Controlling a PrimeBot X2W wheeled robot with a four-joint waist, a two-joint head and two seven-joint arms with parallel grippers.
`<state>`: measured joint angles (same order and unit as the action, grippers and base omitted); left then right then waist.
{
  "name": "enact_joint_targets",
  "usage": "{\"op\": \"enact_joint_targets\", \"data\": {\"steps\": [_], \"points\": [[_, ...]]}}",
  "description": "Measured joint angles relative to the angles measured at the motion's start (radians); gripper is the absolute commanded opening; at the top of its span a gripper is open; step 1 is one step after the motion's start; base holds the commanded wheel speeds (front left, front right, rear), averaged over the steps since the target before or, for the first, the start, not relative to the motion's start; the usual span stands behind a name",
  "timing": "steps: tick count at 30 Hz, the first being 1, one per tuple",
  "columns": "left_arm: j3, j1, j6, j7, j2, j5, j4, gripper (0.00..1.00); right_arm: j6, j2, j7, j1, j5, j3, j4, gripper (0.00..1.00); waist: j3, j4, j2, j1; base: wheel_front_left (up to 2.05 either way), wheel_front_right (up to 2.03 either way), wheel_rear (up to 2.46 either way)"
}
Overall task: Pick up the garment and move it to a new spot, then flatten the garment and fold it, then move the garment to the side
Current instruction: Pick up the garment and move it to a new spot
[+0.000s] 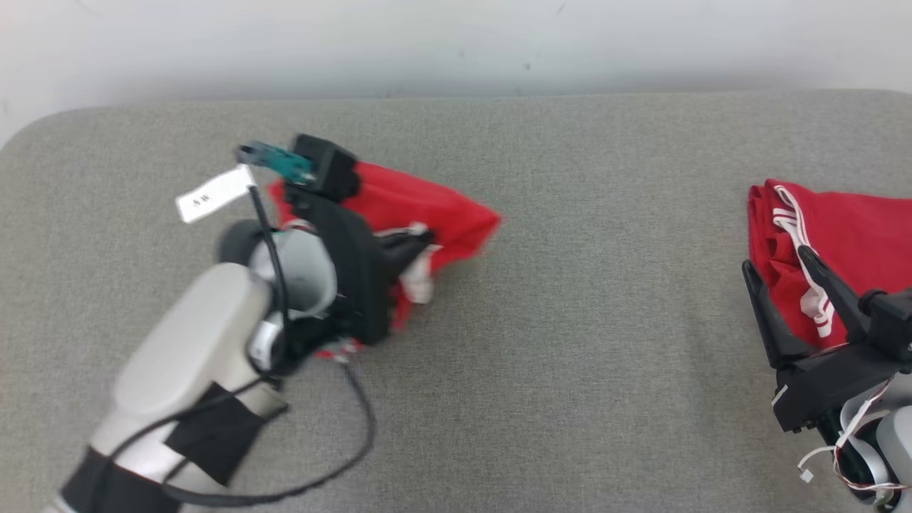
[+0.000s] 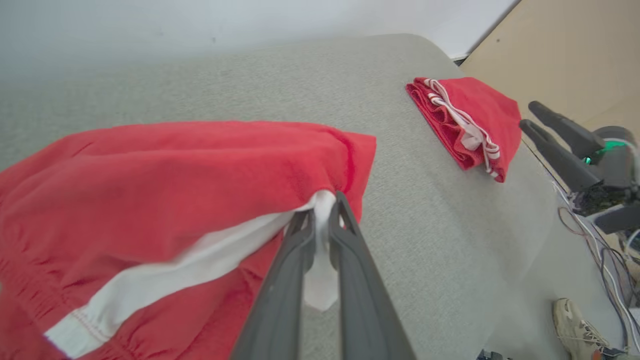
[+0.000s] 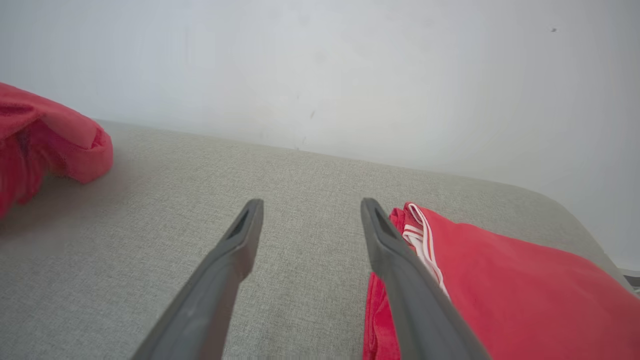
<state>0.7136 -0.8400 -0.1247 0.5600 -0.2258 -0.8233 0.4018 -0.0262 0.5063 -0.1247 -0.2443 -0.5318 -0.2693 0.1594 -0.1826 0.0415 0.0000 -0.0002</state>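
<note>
Garment, red, is pinched by its white band in the clenched left jaws over the grey tabletop's left half. The head view shows that grip in front of the wrist. The left wrist view shows it plainly, along with a shoe on the floor. Right jaws stand released at the edge of a folded red garment.

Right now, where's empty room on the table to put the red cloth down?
The grey fabric table is bare in the middle, between the red white-striped garment in the left end effector and the folded red garment. Its right end is crowded: folded garment plus open right end effector.
</note>
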Motion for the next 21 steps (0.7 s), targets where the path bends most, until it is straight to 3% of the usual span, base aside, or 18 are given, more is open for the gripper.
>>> {"op": "enact_joint_targets", "data": {"steps": [5,13,21], "points": [[0.06,0.025,0.0,-0.044,0.062,-0.04,-0.07,0.0,0.0,-0.003,-0.008,0.012,-0.003,0.002,0.004,1.0,0.008,-0.006,0.0,0.0,0.0,0.0,0.0],[0.165,0.097,0.0,-0.086,0.111,-0.082,-0.099,0.0,0.004,-0.029,-0.018,0.009,-0.003,-0.013,0.014,1.0,0.007,-0.015,0.0,0.0001,0.0,0.0,0.0],[0.235,0.124,0.0,-0.137,0.166,-0.087,0.016,0.0,0.009,-0.033,-0.027,0.009,-0.006,-0.014,0.032,1.0,-0.004,-0.03,0.0,0.0002,0.0,0.0,0.0]]}}
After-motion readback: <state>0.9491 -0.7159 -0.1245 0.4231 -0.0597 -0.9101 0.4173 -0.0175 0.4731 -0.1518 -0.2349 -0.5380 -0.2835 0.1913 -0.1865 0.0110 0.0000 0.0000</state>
